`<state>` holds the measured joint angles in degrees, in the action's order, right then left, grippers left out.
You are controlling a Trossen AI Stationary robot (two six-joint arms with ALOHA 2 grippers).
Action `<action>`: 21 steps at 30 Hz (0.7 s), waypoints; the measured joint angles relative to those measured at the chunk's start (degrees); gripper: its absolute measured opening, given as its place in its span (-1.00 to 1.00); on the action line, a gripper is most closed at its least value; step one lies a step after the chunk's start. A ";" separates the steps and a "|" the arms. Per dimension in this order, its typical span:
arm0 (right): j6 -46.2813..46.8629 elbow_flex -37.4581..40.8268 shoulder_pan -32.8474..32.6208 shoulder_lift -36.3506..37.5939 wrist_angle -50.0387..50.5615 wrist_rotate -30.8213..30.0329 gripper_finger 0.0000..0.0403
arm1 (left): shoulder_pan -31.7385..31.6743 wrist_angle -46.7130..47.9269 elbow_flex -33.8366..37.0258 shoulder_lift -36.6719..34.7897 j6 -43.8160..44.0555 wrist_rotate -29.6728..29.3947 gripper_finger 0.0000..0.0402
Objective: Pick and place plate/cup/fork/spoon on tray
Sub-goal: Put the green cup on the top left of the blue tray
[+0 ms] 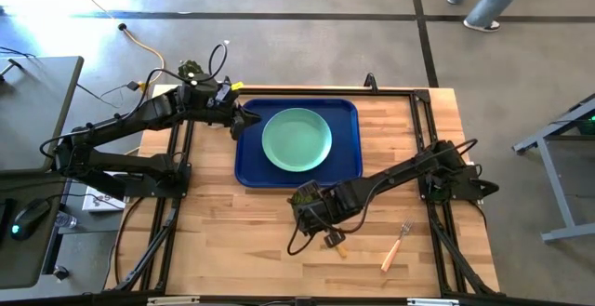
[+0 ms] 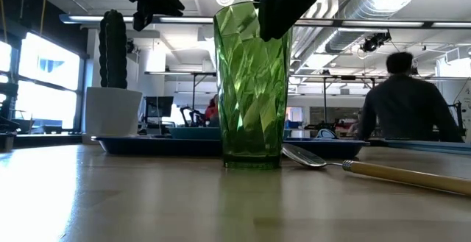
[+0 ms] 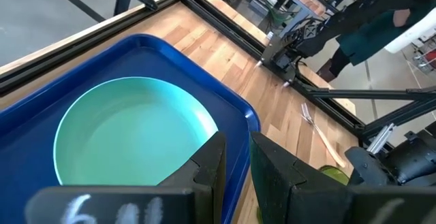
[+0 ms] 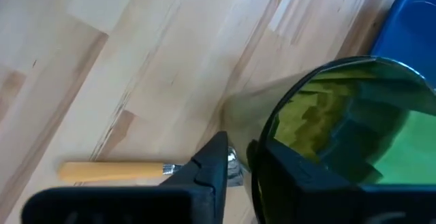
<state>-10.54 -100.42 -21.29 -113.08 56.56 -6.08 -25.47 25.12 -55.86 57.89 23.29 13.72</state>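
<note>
From above, the plate [image 1: 297, 139] sits on the tray [image 1: 249, 162]; the fork [image 1: 398, 245] lies well apart on the wood. The right gripper [image 1: 307, 204] is over the cup [image 1: 304, 195], just off the tray's near edge. At table level the cup [image 2: 249, 87] stands upright, spoon [image 2: 368, 168] just beside it. The left gripper [image 3: 236, 163] hangs narrow over the tray's rim. In the right wrist view, narrow fingers [image 4: 214, 163] hang at the cup's rim; I can't tell if they grip
</note>
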 joint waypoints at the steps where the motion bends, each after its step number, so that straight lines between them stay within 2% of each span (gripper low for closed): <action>1: 0.00 0.00 0.01 0.00 -0.12 -0.02 -0.66 | 0.02 0.00 0.00 0.00 0.04 -0.24 -0.72; 11: 1.52 0.00 0.01 0.02 -1.26 -0.28 -0.62 | 0.01 0.68 0.00 0.00 0.07 -2.45 -0.72; 14: 1.66 0.00 0.00 0.04 -1.26 -1.95 -0.62 | 0.02 0.68 0.00 0.00 0.07 -2.40 -0.72; 21: 1.72 0.00 -0.06 0.07 -1.26 -2.87 -0.62 | 0.02 0.68 0.00 0.00 0.07 -2.40 -0.60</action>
<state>-8.82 -100.42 -21.34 -113.01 55.31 -8.95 -25.45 25.80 -55.86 57.89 23.35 11.31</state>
